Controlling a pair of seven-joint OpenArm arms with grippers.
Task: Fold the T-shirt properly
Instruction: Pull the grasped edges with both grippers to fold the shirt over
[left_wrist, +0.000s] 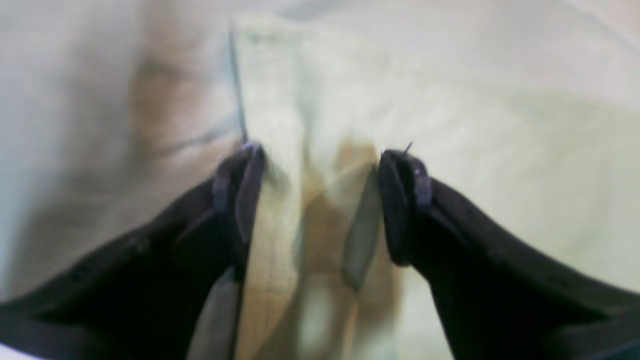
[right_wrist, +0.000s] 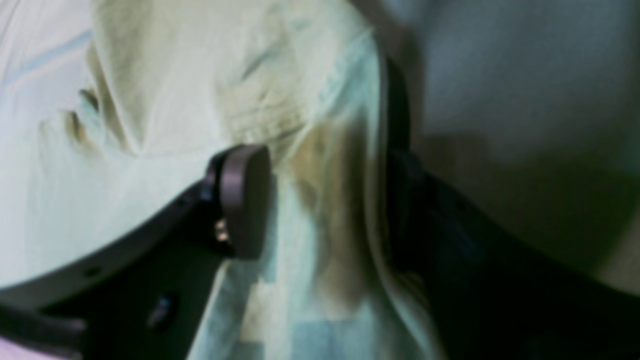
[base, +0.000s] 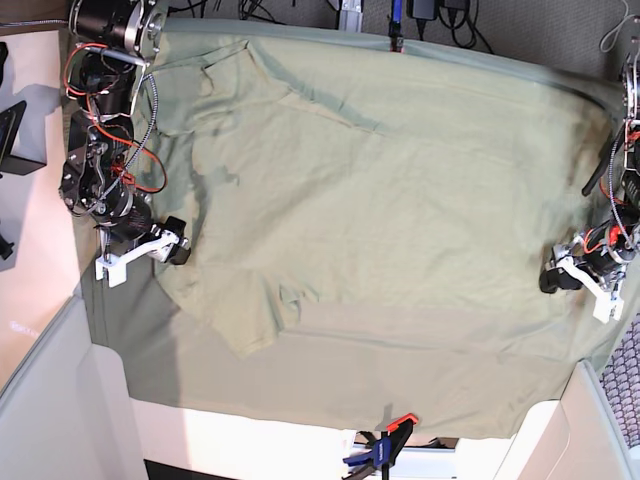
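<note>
Spread flat on the worktop (base: 230, 432), over a greyer tablecloth (base: 330, 395) pinned by an orange clamp (base: 392, 436): the T-shirt (base: 380, 220). Seems to lie with its long axis across the base view, collar end probably toward that view's left, hem toward its right, one sleeve jutting at the near edge; collar itself too faint to pin down.

Right end effector (right_wrist: 320, 200) at the left margin of the garment, left end effector (left_wrist: 320, 200) at the far right margin. Both parted, each straddling a raised ridge of cloth, not yet pinched shut as far as the blurred wrist views allow.

Likely in hand: taking hold at both ends. To do well, close squarely on the ridge, catch only shirt fabric and not the tablecloth beneath, grip both ends evenly, then lift together so the fold line runs straight.
</note>
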